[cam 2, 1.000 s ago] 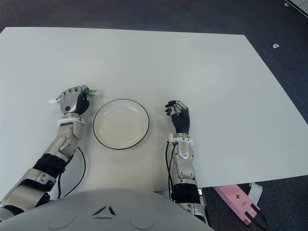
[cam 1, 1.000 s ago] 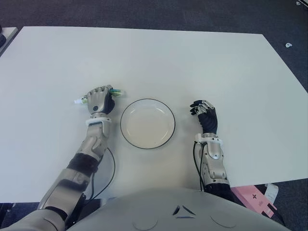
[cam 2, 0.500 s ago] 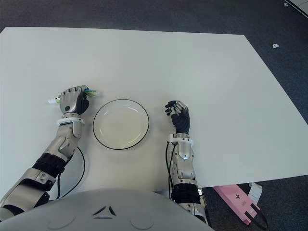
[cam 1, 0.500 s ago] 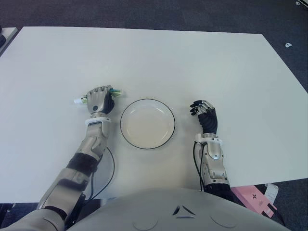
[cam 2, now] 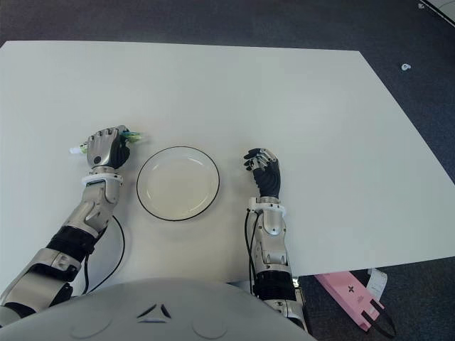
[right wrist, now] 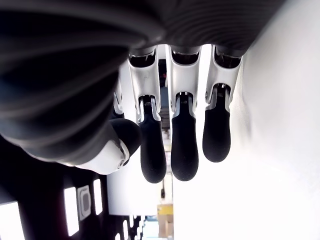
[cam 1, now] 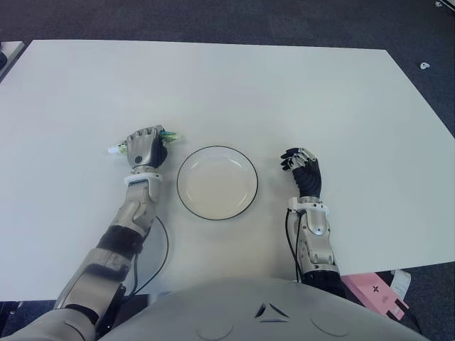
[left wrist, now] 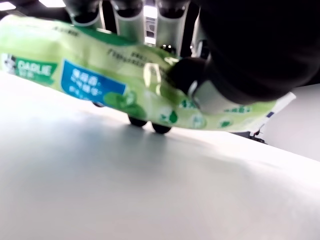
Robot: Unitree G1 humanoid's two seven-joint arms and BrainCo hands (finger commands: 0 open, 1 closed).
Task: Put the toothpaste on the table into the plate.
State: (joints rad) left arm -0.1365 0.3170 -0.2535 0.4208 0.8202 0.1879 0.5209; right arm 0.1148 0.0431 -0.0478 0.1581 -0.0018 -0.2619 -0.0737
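Observation:
A green toothpaste tube [left wrist: 115, 87] with a white cap [cam 1: 113, 150] is clasped in my left hand [cam 1: 146, 146], which is shut on it just left of the plate. The tube's green tail [cam 1: 171, 135] pokes out on the plate side of the fist. In the left wrist view the tube hangs slightly above the table surface [left wrist: 125, 190]. The white plate [cam 1: 217, 182] with a dark rim lies empty at the table's middle front. My right hand [cam 1: 303, 168] shows to the right of the plate, fingers relaxed and holding nothing.
The white table [cam 1: 249, 92] stretches wide behind the plate and hands. A pink object [cam 1: 373, 295] lies on the floor past the table's front right corner. Dark carpet [cam 1: 213, 18] surrounds the table.
My left hand with the toothpaste has shifted very slightly left. The right hand has not moved.

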